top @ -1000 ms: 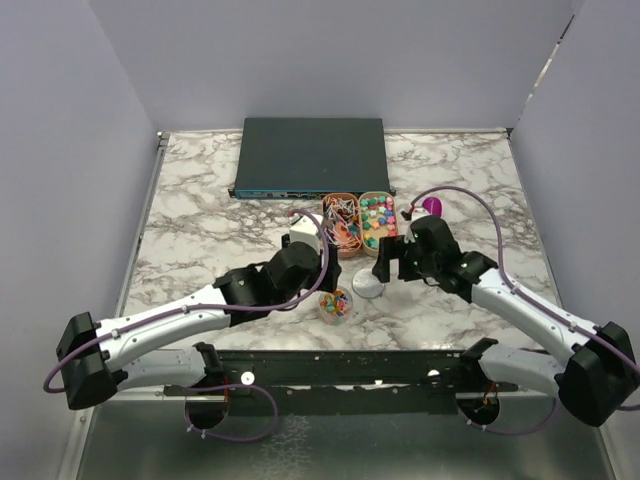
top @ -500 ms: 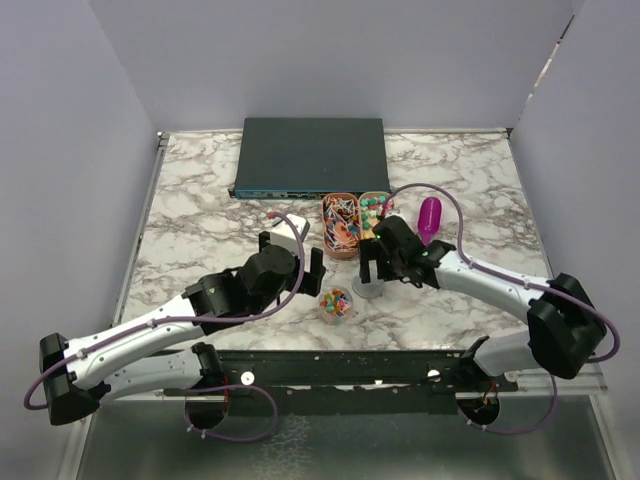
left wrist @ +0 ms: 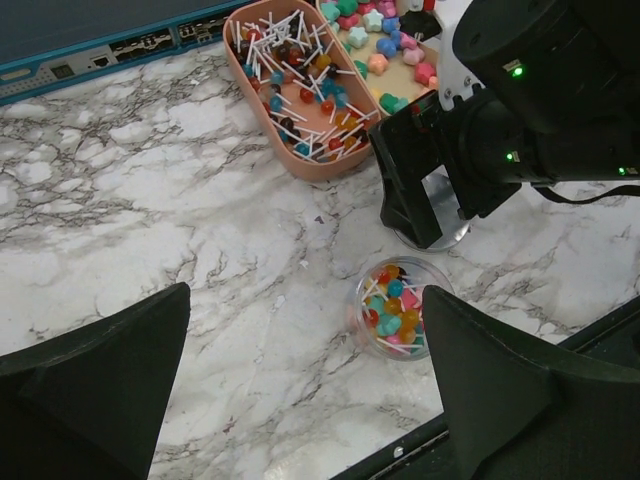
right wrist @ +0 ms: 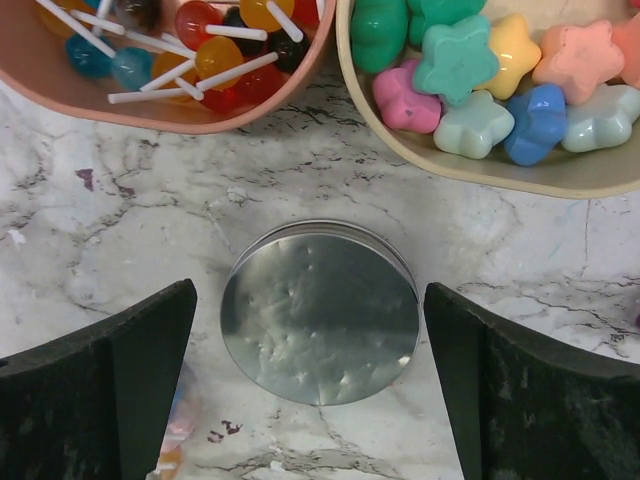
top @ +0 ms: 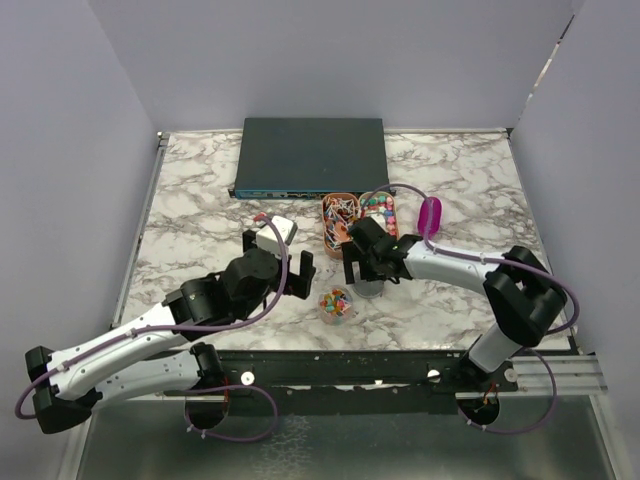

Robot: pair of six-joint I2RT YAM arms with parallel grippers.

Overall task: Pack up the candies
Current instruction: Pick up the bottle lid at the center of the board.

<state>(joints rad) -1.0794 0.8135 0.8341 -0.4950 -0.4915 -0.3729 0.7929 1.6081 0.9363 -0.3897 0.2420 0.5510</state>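
The left gripper [left wrist: 305,300] has spread wide, empty, and drawn back from the jar [left wrist: 358,318], where the candies [left wrist: 392,305] sit, just beside the lid [right wrist: 320,312]. The right gripper [right wrist: 310,290], jaws wide and empty, has shifted left over that lid.

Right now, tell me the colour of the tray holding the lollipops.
The lollipop tray is salmon pink, best seen in the left wrist view.

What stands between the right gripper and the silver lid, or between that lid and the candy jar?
Nothing visible. The right gripper hangs open directly over the lid, a finger on each side, with no object between. The candy jar stands close beside the lid, with only bare tabletop between them.
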